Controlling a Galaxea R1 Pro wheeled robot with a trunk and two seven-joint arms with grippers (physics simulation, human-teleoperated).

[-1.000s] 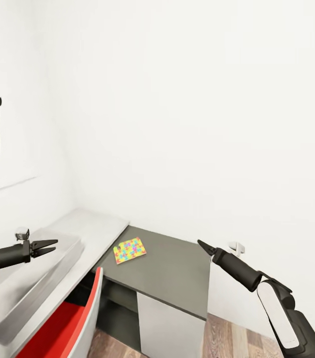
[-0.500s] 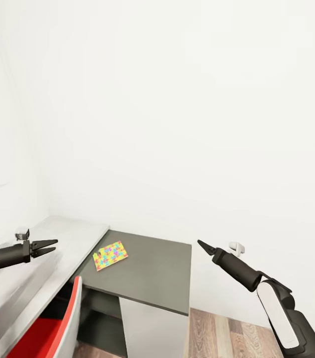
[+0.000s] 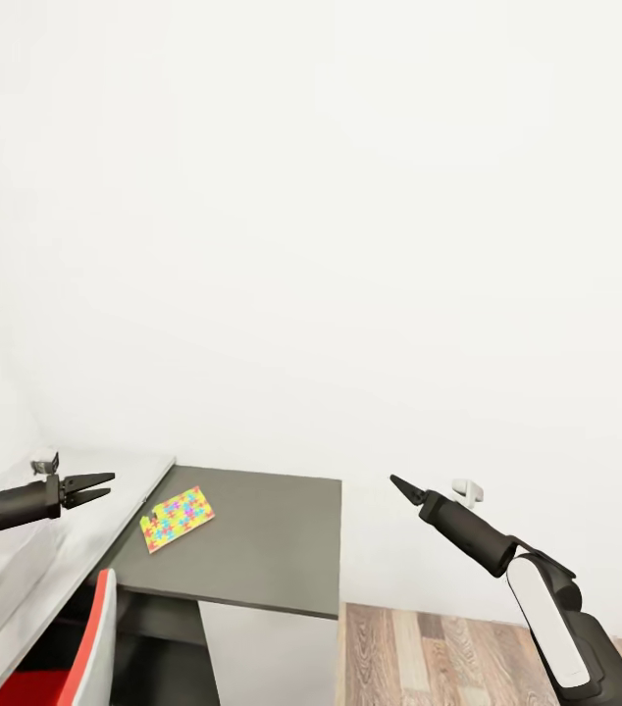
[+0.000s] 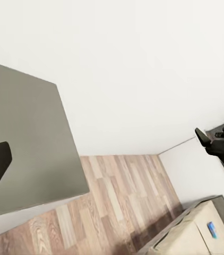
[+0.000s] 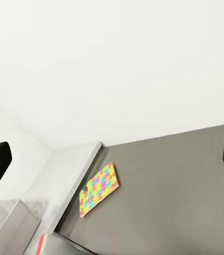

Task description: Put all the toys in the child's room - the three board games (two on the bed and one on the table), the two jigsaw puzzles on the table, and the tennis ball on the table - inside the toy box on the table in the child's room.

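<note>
Jigsaw puzzle (image 3: pixel 177 518) flat on dark side desk (image 3: pixel 262 549); left tool (image 3: pixel 101 486) apart, right tool (image 3: pixel 395 482) apart

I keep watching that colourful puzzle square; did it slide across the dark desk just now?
No. The jigsaw puzzle keeps its spot near the dark desk's left edge; the camera turned.

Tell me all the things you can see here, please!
Jigsaw puzzle: one, multicoloured, flat on the dark-grey side desk, near the light-grey table.
Dark-grey side desk: one, against the white wall.
Light-grey table: one, left of the side desk.
Toy box: one, translucent grey, on the table.
Red chair: one, at lower left.
Wood-plank floor: brown.
Bed: one, beige, a blue item on it.
Left tool: black, open, empty.
Right tool: black, empty.
</note>
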